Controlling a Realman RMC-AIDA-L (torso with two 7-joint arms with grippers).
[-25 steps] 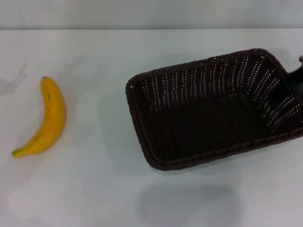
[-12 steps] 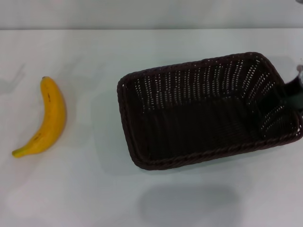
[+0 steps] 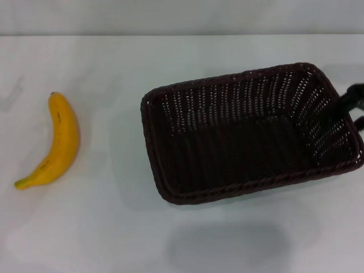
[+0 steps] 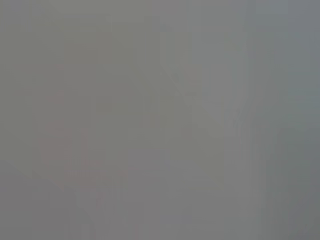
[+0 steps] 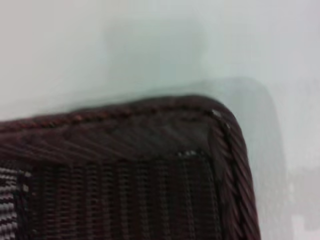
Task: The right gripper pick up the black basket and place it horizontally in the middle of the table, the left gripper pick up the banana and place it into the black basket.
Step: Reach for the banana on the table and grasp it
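On the far left of the white counter [image 3: 114,239] lies the banana [image 3: 54,145], untouched, well apart from everything else. No left pincer shows anywhere; its wrist view is a blank grey. Right of centre sits the black basket [image 3: 250,133], long side running roughly across, slightly skewed. At its right end the right pincer [image 3: 354,105] sits against the rim; whether it is clenched or released I cannot tell. To do this well, I'd say it should square the basket up, set it flat, then let go straight outward without dragging the rim.
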